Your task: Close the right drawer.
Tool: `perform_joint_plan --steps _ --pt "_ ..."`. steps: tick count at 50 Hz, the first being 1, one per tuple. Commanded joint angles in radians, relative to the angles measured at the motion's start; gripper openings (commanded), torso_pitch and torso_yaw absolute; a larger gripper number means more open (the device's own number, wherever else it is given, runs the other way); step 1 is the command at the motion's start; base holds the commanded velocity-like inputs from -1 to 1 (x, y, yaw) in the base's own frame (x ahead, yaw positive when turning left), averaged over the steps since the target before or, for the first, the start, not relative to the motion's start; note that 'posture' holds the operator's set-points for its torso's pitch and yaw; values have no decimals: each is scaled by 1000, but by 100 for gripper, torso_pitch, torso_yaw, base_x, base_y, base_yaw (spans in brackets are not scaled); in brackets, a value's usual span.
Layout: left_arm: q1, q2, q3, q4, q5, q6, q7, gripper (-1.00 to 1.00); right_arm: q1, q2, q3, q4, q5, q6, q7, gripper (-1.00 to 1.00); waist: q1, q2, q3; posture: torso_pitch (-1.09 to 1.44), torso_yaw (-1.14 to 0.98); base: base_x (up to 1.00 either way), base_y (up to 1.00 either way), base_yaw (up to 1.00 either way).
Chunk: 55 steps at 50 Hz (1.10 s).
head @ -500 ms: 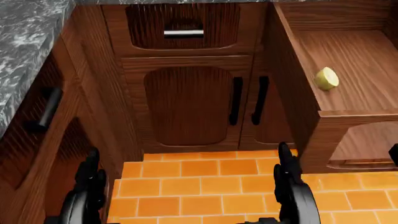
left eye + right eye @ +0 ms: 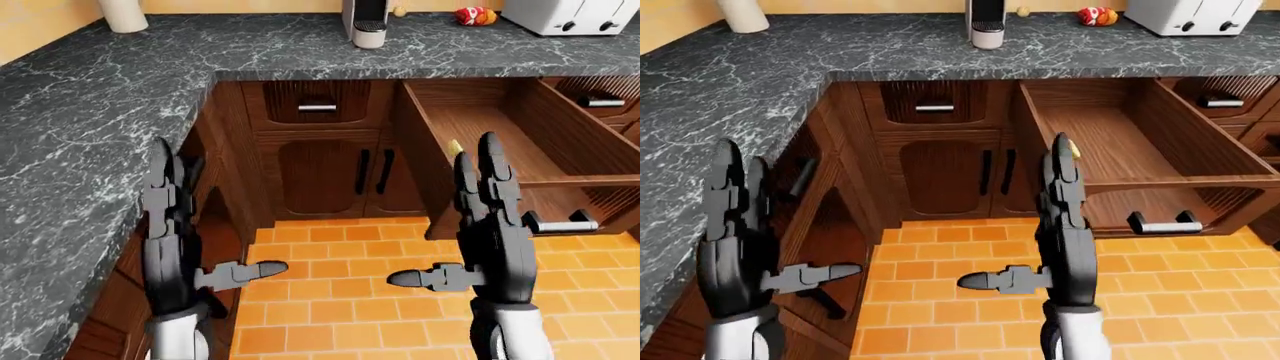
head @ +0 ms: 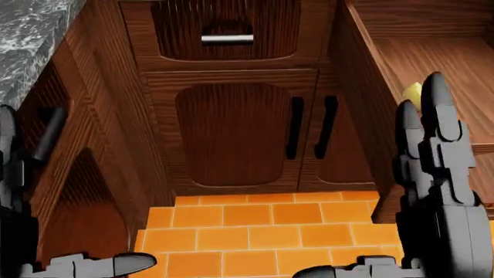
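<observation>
Pulled-out brown wooden drawer (image 2: 1110,142) stands open at the right centre of the right-eye view, reaching out from under the dark marbled stone counter (image 2: 760,75) toward the bottom right of the frame, with its silver bar handle (image 2: 1163,223) on the panel facing the camera. A small yellow rounded object (image 3: 413,91) lies on the drawer's floor, partly hidden behind the fingers of the right hand. The robot's black three-fingered right hand (image 2: 1060,225) is raised upright in the middle of the right-eye view, fingers extended straight up and thumb sticking out sideways to the left; it is spread and holds nothing, and appears to stand apart from the drawer, with its tips overlapping the drawer's left wall in the picture only. The black three-fingered left hand (image 2: 735,232) is raised the same way at the lower left, fingers straight, thumb pointing right, likewise empty and touching nothing. Between the hands, lower in the frame, lies the orange tiled floor (image 2: 950,277). Above it are two closed wooden cabinet doors with black vertical handles (image 2: 995,172), and over them a closed wooden drawer with a short silver handle (image 2: 934,108). On the counter at the top of the view stand a white toaster (image 2: 1190,15) and a coffee machine (image 2: 987,26).
</observation>
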Motion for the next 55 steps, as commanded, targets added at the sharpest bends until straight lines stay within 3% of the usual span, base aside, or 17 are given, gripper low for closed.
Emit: perform_joint_plan --steps 1,4,7,10,24,26,28,35,38,40,42,43,44,46,51,55 --pt "0 -3 10 -83 -17 -33 -4 100 -3 1 2 -71 -14 -23 -2 100 1 0 -11 0 0 0 0 0" --pt "45 -17 13 -248 -49 -41 -15 100 -3 7 9 -152 -21 -12 -13 100 -3 0 -10 0 0 0 0 0" --pt "62 -30 22 -329 -78 -35 -18 100 27 2 50 -246 -55 -2 -2 100 -4 -2 -3 0 0 0 0 0" --pt "72 -35 25 -388 -73 -4 -24 100 33 3 38 -297 -71 16 -5 100 -2 -1 2 0 0 0 0 0" --pt "68 -37 18 -382 -68 6 -20 100 68 8 42 -258 -46 -83 -15 100 -2 0 13 0 0 0 0 0" --pt "69 -37 16 -382 -68 5 -20 100 71 7 46 -250 -49 -90 -16 100 -5 6 2 0 0 0 0 -7" --pt "69 -37 16 -382 -70 6 -20 100 73 6 48 -247 -46 -95 -15 100 -5 7 29 0 0 0 0 -11" --pt "74 -36 8 -380 -69 1 -21 100 79 1 62 -243 -50 -102 -11 100 -19 -7 46 0 0 0 0 -35" --pt "75 -35 5 -380 -72 3 -22 100 79 0 65 -242 -51 -104 -10 100 -23 4 46 0 0 0 0 -43" --pt "73 -35 4 -377 -72 2 -21 100 80 -1 68 -240 -54 -106 -9 100 -21 24 48 0 0 0 0 -43" --pt "75 -35 3 -378 -72 1 -21 100 82 -2 68 -238 -53 -110 -9 100 -15 63 50 0 0 0 0 -43" --pt "78 -35 0 -376 -69 -3 -21 100 84 -2 69 -237 -53 -113 -8 100 -11 93 43 0 0 0 0 -43" --pt "81 -35 -2 -377 -69 -4 -22 100 86 -3 70 -237 -51 -116 -8 100 5 64 50 0 0 0 0 -44" --pt "81 -34 -1 -379 -73 -3 -21 100 87 -3 71 -235 -51 -119 -7 100 -11 73 66 0 0 0 0 -45" --pt "82 -34 -2 -376 -74 -3 -22 100 87 -4 71 -220 -54 -123 -6 100 -7 35 48 0 0 0 0 -51" --pt "81 -34 -2 -375 -76 -4 -22 100 85 -5 74 -214 -64 -120 -7 100 -1 -19 38 0 0 0 0 -55"
